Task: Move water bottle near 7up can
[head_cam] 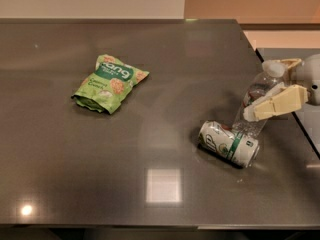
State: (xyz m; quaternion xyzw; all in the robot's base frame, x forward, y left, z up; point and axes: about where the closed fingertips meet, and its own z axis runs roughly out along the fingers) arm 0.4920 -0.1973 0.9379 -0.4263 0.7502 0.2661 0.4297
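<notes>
The water bottle (251, 105), clear with a white cap, stands tilted at the table's right side, its cap leaning to the right. My gripper (266, 90) reaches in from the right edge and is open around the water bottle, one cream finger (278, 104) in front of its body and the other behind its cap. The 7up can (229, 144) lies on its side just below and left of the bottle's base, close to it; whether they touch I cannot tell.
A green snack bag (110, 82) lies left of centre on the dark grey table (150, 59). The table's right edge runs just beyond the gripper, with a second dark surface (307, 121) past a narrow gap.
</notes>
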